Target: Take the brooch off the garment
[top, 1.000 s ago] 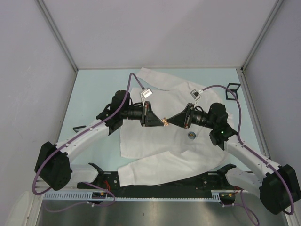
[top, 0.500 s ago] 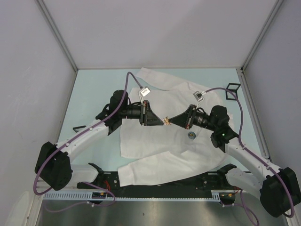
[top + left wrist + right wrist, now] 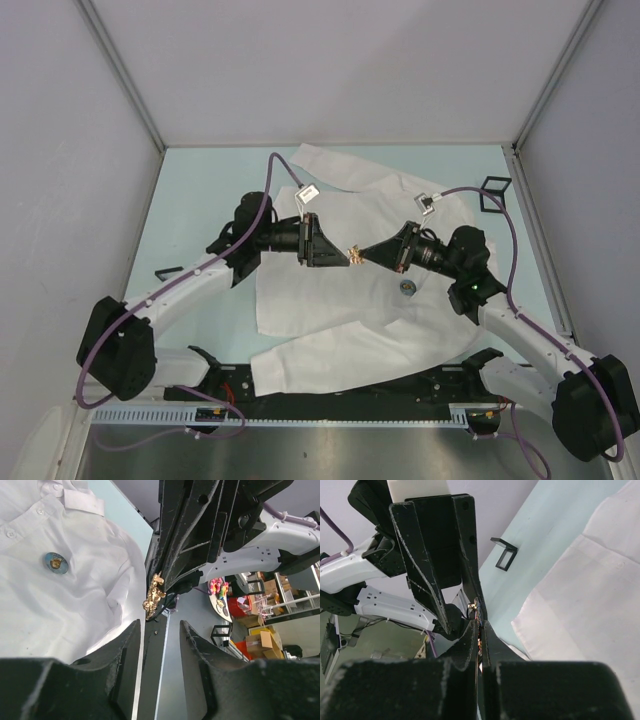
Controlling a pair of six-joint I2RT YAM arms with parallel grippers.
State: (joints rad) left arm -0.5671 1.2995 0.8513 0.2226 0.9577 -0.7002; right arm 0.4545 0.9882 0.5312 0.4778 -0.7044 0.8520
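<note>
We judge removal done: brooch (image 3: 353, 254) off garment (image 3: 330, 305), pinched in right hand (image 3: 479, 625); left hand (image 3: 159, 626) parted, empty. Blue badge (image 3: 405, 287) pinned at 4 o'clock.

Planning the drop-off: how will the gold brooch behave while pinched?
Probably light: the gold brooch looks tiny against the right fingers. Its lumpy outline, held only at their tips, could twist or slip. Seems rigid: no droop.
</note>
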